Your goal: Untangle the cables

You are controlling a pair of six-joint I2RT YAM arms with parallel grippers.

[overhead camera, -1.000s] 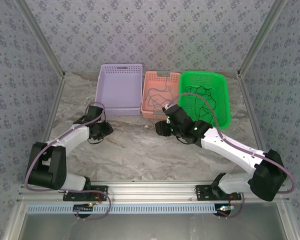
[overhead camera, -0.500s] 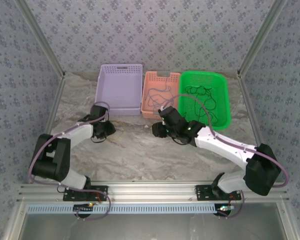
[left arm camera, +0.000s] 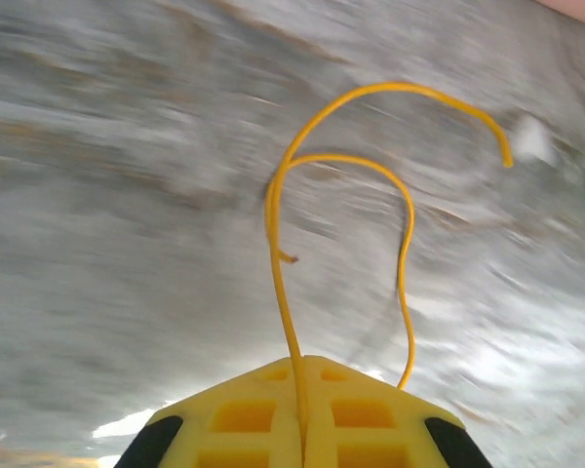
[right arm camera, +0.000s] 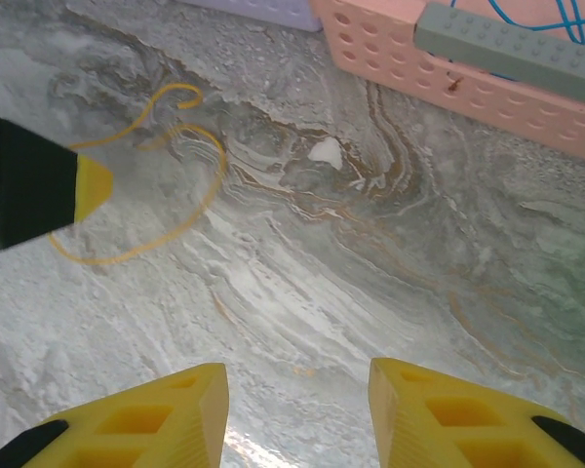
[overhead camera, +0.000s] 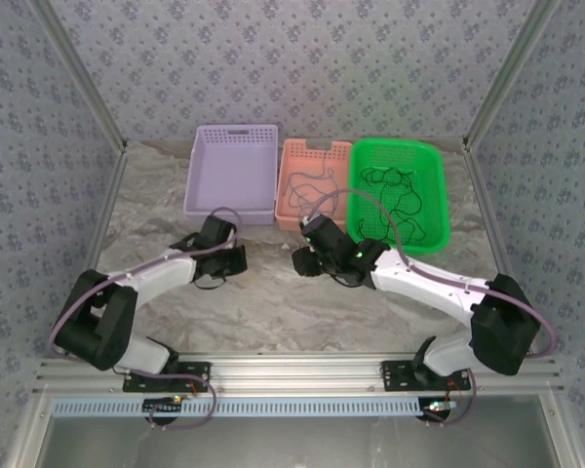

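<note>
Left hand [left arm camera: 302, 375] clamped on the yellow cable [left arm camera: 271, 219], mid-worktop.
From my left hand's closed fingertips the cable loops out ahead over the bare worktop [overhead camera: 273, 292], reaching toward my right hand [right arm camera: 297, 390], whose fingers stand apart well above the surface. Toward the far edge, the pink basket [right arm camera: 487, 83] and green basket [overhead camera: 439, 195] hold more cables [overhead camera: 395, 195], with the lilac basket [overhead camera: 232, 132] to their left.
</note>
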